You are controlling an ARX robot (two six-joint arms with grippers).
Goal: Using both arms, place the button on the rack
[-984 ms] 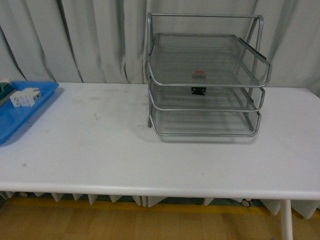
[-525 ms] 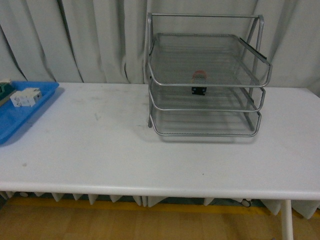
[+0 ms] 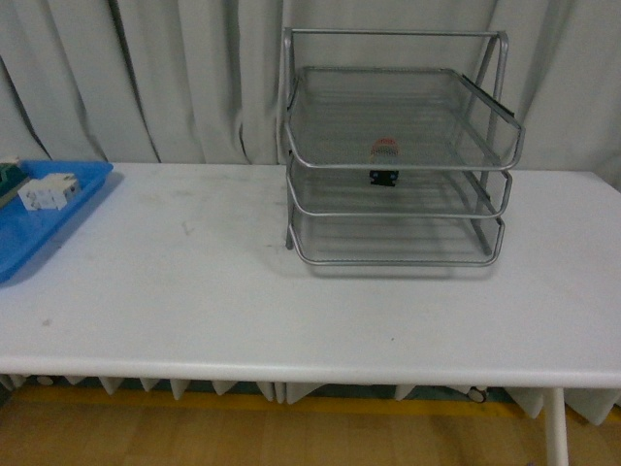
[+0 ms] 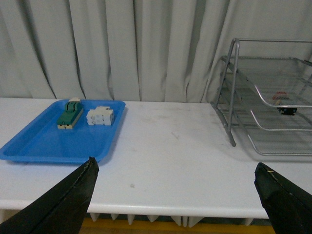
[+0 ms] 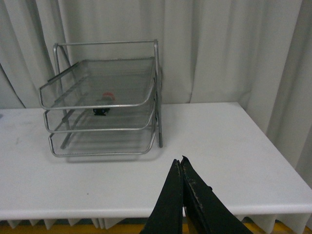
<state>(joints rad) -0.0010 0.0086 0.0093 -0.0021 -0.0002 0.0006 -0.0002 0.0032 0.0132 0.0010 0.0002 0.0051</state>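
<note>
The silver wire-mesh rack (image 3: pixel 398 155) stands at the back of the white table, right of centre. The button (image 3: pixel 385 160), red cap on a dark body, rests on the rack's middle tier, seen through the mesh. It also shows in the left wrist view (image 4: pixel 283 104) and in the right wrist view (image 5: pixel 104 103). Neither arm shows in the front view. My left gripper (image 4: pixel 178 168) is open and empty above the table's front edge, far from the rack (image 4: pixel 265 97). My right gripper (image 5: pixel 179 161) is shut on nothing, over the table's near right side, apart from the rack (image 5: pixel 102 97).
A flat blue tray (image 3: pixel 44 218) lies at the table's left end and holds a white block (image 3: pixel 47 190) and a green-and-cream block (image 4: pixel 69 113). Grey curtains hang behind the table. The table's right end (image 5: pixel 273 170) shows in the right wrist view.
The front view has shifted very slightly; the rack, the button and the tray have not moved.
</note>
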